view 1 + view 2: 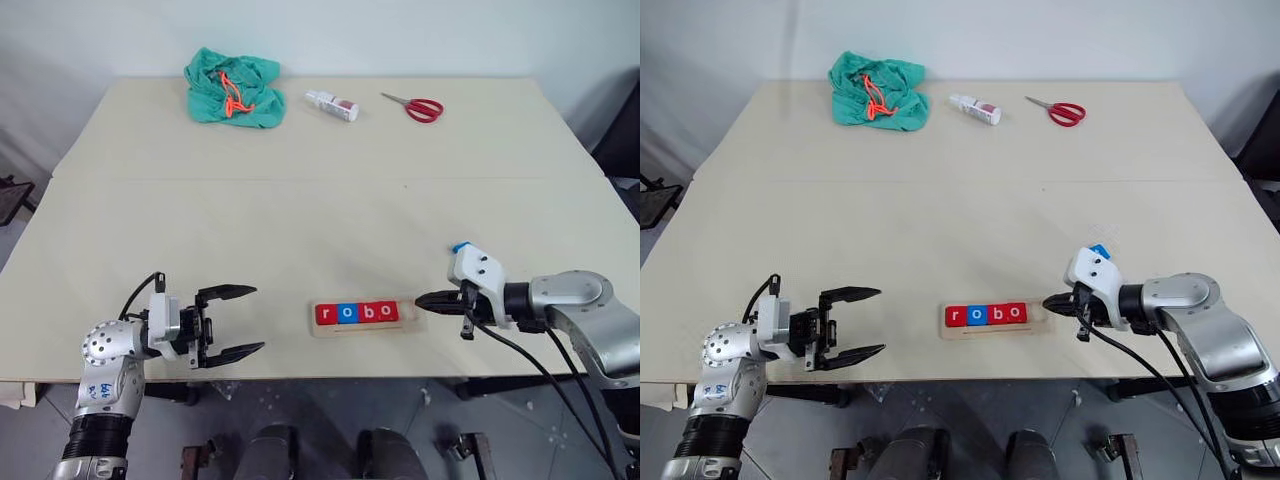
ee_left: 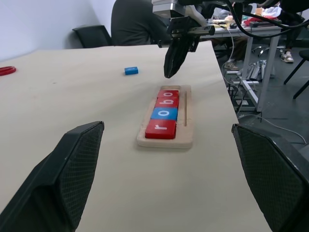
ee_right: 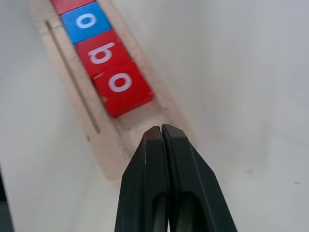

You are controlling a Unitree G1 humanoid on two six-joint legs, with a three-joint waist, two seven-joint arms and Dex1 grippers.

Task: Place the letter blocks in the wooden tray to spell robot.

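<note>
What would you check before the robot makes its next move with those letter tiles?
1. Four tiles in the wooden tray read r, o, b, o: ok.
2. Word complete: not ok, t missing.
3. Last blue block lies loose on the table, letter unreadable: cannot tell.
4. Free slot at the tray's end: ok.
5. Right gripper shut, empty, at that end: ok.
6. Left gripper open, apart from the tray: ok.

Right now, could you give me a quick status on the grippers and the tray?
Left gripper open, empty. Right gripper shut, empty, at wooden tray end. Tray reads r-o-b-o; blue block loose on table.
</note>
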